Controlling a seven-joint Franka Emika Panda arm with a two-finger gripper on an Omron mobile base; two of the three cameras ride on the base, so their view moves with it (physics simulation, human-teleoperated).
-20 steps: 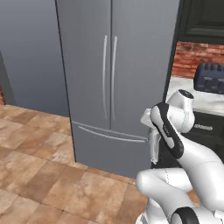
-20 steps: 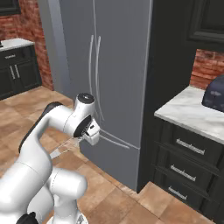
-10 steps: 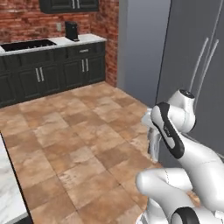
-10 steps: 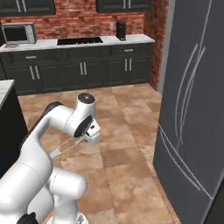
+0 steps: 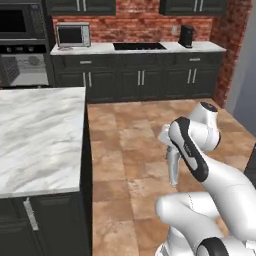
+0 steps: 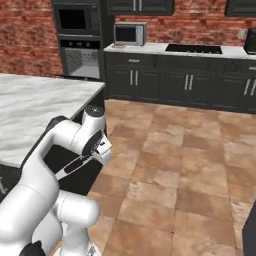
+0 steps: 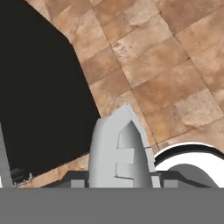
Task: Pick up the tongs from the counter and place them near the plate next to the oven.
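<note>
On the far left, the black oven (image 5: pixel 22 67) is built into the wall, with its greyish door below a dark panel. Just to its right, a silver microwave (image 5: pixel 73 35) stands on the far counter (image 5: pixel 150 48), above dark cabinets (image 5: pixel 140 82) with silver handles. A cooktop (image 5: pixel 139 46) lies in the middle of this counter, and a black coffee machine (image 5: pixel 186 36) stands further right, near the brick wall (image 5: pixel 135 20). Nearer, on the left, there is a marble island (image 5: pixel 37 135).

The arm is folded over the brown tile floor (image 5: pixel 130 150), to the right of the island. In the hand view, the tongs (image 7: pixel 118 151) stand up from the gripper (image 7: pixel 117 175), which holds them; their grey arms come to a point above the floor tiles and touch nothing else. The fingers are hidden behind the tongs, so how far they stand apart I cannot tell. In the right base view, the tongs (image 6: pixel 74 165) show as two thin light-grey arms below the wrist.
</note>
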